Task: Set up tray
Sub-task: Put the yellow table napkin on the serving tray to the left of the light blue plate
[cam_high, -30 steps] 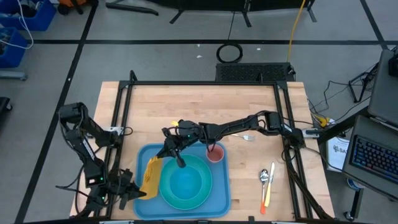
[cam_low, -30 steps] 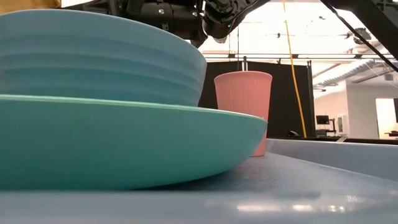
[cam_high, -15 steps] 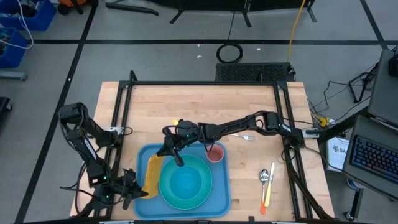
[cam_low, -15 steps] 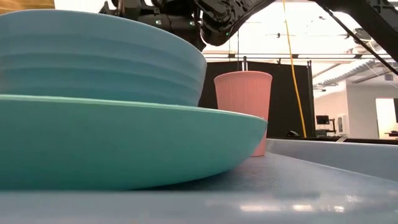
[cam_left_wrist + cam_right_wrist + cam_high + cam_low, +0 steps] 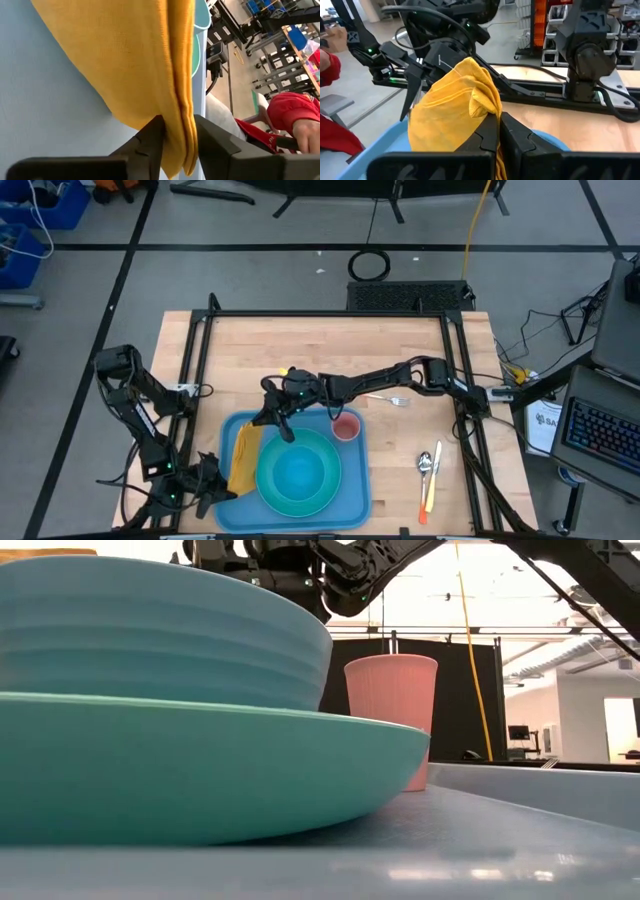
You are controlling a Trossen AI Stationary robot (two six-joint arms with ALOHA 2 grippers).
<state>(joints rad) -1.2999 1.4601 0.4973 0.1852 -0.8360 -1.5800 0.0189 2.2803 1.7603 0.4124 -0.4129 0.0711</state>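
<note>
Clearly the right end effector [image 5: 498, 131] is clamped on the far end of the yellow-orange napkin [image 5: 454, 107], its two dark fingers [image 5: 487, 131] pressed together with the cloth bunched between them; seen from above it sits over the far left part of the tray [image 5: 352, 498]. The left end effector [image 5: 176, 134] is at the napkin's near end, by the near left corner of the tray, and its fingers [image 5: 148, 137] stand a little apart on either side of the cloth's folded edge, so whether they still grip cannot be told. The napkin lies stretched along the left side of the blue tray, just beside the teal plate [image 5: 335, 480], which carries a lighter blue bowl [image 5: 296, 474]. A pink cup [image 5: 346, 427] stands upright in the far right part of the tray. The tray rests near the front edge of the wooden table [image 5: 300, 350]. On the table to the right of the tray lie a spoon [image 5: 424, 467] and an orange-handled knife [image 5: 433, 485]; a fork [image 5: 396, 400] lies farther back. A person's red sleeve [image 5: 290, 111] shows beyond the table.
</note>
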